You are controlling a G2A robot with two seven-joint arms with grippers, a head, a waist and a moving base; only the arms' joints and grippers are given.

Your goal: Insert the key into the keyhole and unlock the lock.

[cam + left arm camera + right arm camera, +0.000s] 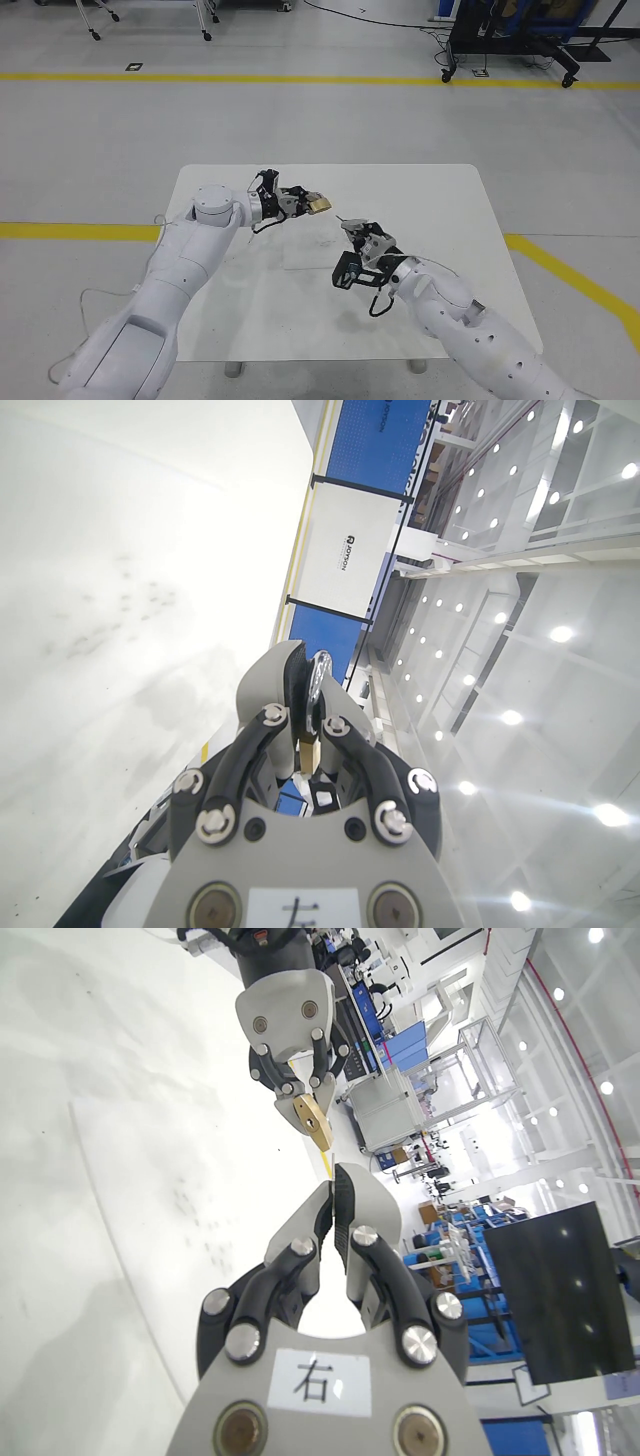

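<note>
The white rectangular table [430,195] is standing on a pale grey floor [300,120] crossed by yellow lines, and both arms are hovering over the table's middle.

The left gripper [311,687] is coming in from the table's left side. Its 2 grey fingers are closing narrowly on the small brass padlock with a silvery shackle [313,1120]. In the left wrist view the shackle is sitting between the ribbed pads, with the brass body showing below it, nearer the palm. From the right wrist view, the lock's brass body is sticking out past the fingertips, clear of the tabletop.

The right gripper [333,1193] is facing the left one from the right side. Its 2 fingers are pinching almost fully together on the thin flat metal key [331,1165]. Just a narrow sliver of the blade is projecting beyond the fingertips, pointing towards the padlock.

The dark keyhole [311,1122] is sitting in the end face of the padlock, which is turning towards the right wrist camera. The key's tip is hanging just beside the padlock's nearest corner, off to one side of the keyhole and not inside it. In the top view, a small gap is showing between key and lock.
</note>
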